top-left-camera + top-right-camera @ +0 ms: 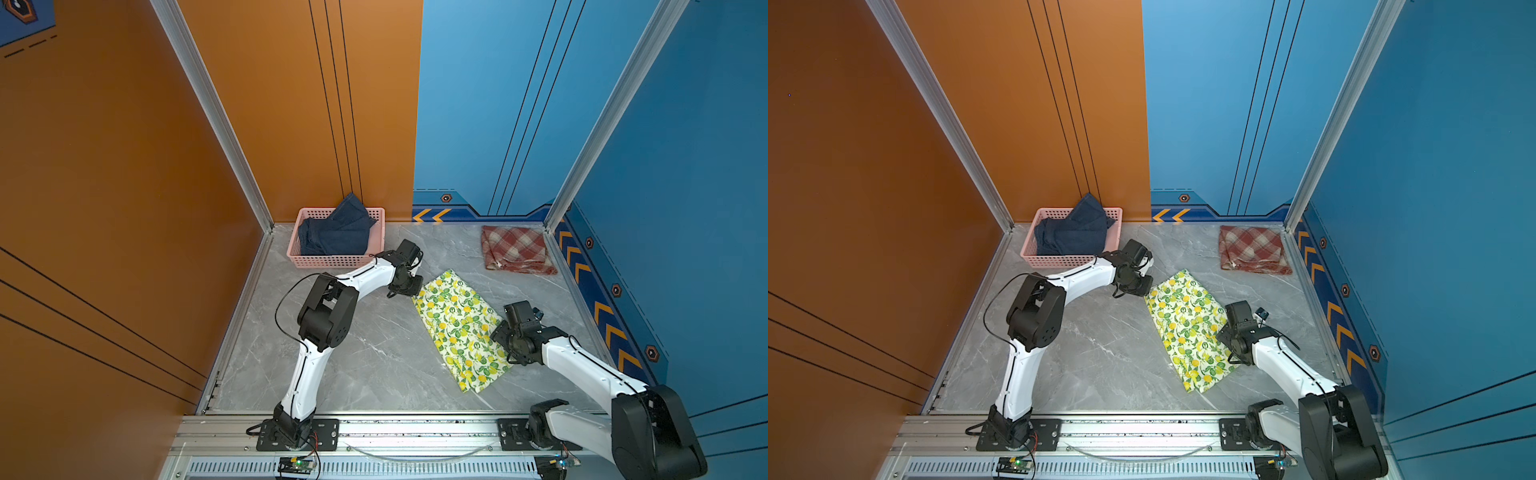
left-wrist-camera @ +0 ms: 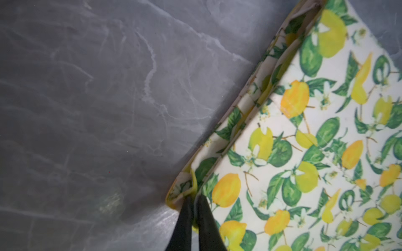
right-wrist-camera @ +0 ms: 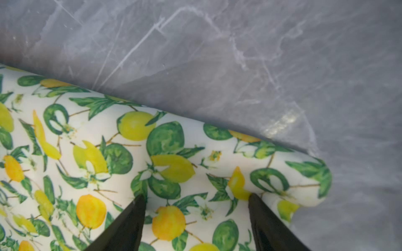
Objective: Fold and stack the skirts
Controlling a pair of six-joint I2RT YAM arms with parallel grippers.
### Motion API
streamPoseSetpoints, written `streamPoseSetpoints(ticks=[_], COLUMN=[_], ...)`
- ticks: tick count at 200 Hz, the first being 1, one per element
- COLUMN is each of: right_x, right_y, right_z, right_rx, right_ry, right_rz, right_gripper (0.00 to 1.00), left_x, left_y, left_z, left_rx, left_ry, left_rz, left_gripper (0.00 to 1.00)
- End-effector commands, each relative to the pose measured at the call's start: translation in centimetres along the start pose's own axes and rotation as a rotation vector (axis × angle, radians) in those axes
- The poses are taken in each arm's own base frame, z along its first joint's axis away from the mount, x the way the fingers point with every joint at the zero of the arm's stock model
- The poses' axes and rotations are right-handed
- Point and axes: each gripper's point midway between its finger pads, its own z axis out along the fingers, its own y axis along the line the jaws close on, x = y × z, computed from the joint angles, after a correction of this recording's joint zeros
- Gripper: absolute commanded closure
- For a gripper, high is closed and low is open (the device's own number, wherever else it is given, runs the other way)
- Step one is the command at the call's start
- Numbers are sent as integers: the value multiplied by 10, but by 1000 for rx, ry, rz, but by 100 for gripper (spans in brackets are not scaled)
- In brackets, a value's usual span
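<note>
At left rear, a dark blue denim skirt (image 1: 336, 237) fills a pink perforated plastic basket (image 1: 332, 262). The left hand (image 2: 193, 198) is pinched tight on a corner of the white lemon-and-leaf print skirt (image 1: 457, 328), which lies mid-way across the grey marble desk (image 1: 374, 353). The right hand (image 3: 195, 196) is spread wide over its folded edge, gripping nothing. A rust-red plaid skirt (image 1: 515, 249) lies folded at right rear.

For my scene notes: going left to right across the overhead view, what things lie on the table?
The pink basket holding the denim skirt → lemon-print skirt → plaid skirt.

2 white arms (image 1: 312, 374), black joints (image 1: 328, 316) — black cables (image 1: 276, 309), screwed plates (image 1: 328, 432)
</note>
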Motion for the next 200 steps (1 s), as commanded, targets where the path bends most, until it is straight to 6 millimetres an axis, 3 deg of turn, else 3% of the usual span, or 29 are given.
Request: streamPoseSetpoints(ticks=[1,43,91,115,128,131,142,165,181,200], right_x=[11,-12,-57,-77,-87,-88,-92,-81,-64,-40], right_y=[7,43,115,136,140,140,141,139,123,97], right_z=[18,27,47,43,35,33,22,-9,-25,-32], right_rx=[-20,-60,-147,-147,-134,-133,-138,-161,-145,-138], right_ry=[68,73,88,80,55,51,33,-14,-25,-12], right_rz=[-11,-108,-230,-294,-324,-331,-348,-376,-361,-295], right_gripper=[28,28,27,25,22,22,21,19,20,22], left_x=[0,23,86,121,134,144,154,158,154,143], left_y=[20,38,31,25,21,23,23,15,17,18], left_z=[-4,-12,-30,-42,-50,-50,-56,-68,-78,-87], left_rx=[-42,-76,-51,-14,7,3,18,64,56,54], left_ry=[17,50,83,90,76,91,84,71,43,7], left_rz=[-53,-159,-323,-393,-417,-427,-443,-430,-415,-405], left_gripper=[100,100,100,100,95,93,75,49,43,42])
